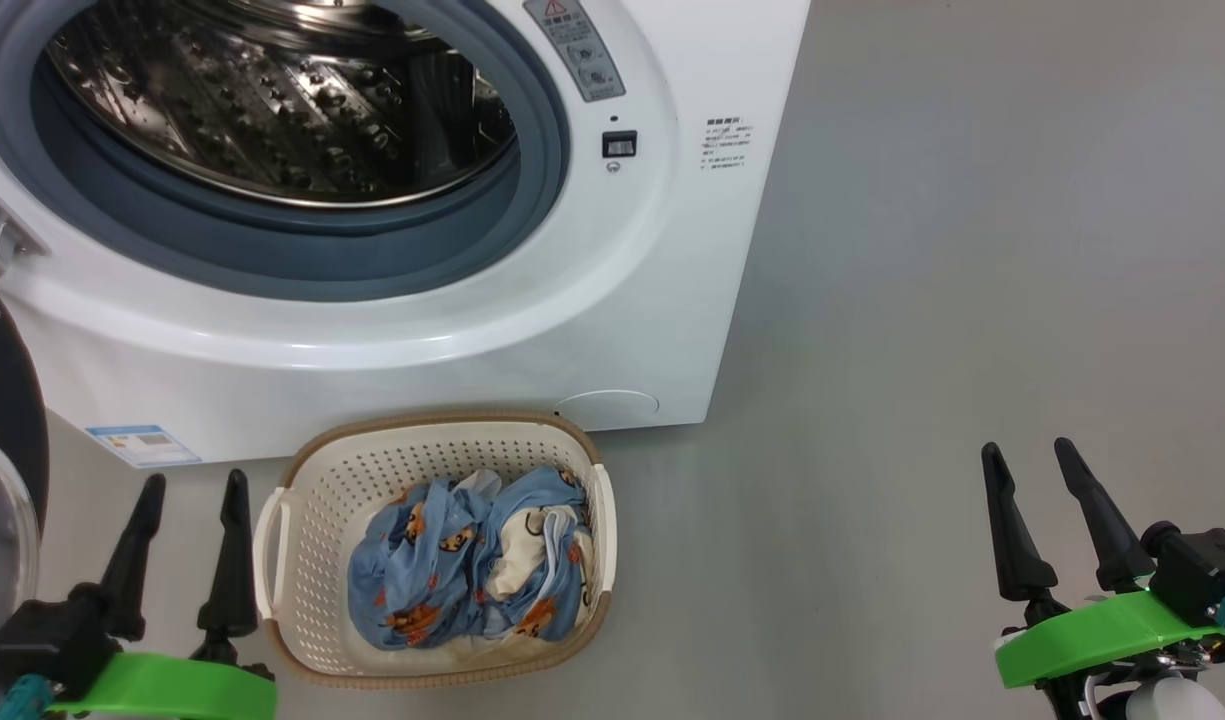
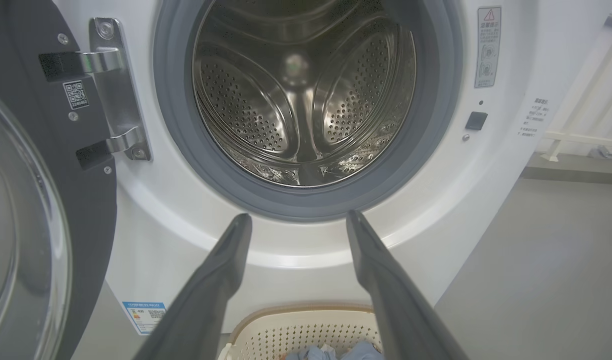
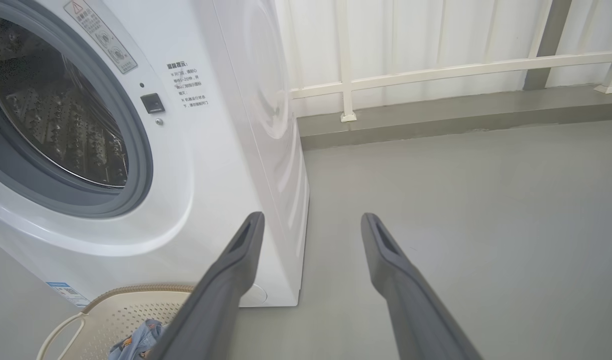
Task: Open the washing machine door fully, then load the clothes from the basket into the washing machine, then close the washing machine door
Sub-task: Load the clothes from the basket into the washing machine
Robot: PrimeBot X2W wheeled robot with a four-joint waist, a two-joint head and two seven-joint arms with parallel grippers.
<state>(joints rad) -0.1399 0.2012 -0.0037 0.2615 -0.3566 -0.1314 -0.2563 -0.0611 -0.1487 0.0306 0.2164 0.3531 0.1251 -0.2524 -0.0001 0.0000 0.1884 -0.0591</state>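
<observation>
The white washing machine (image 1: 452, 330) stands with its steel drum (image 2: 306, 95) exposed. Its door (image 2: 31, 210), black-rimmed with a glass bowl, is swung wide to the left on its hinge. On the floor in front of the machine sits the cream basket (image 1: 302, 560) holding the light blue clothes (image 1: 442, 580). My left gripper (image 1: 194, 485) is open, just left of the basket, nothing between its fingers. My right gripper (image 1: 1027, 452) is open over bare floor, well right of the basket. The left wrist view looks between the left gripper (image 2: 298, 216) fingers into the drum.
Grey floor (image 1: 972, 300) spreads to the right of the machine. A white railing (image 3: 435, 70) and a raised kerb run along the back wall beyond the machine's side.
</observation>
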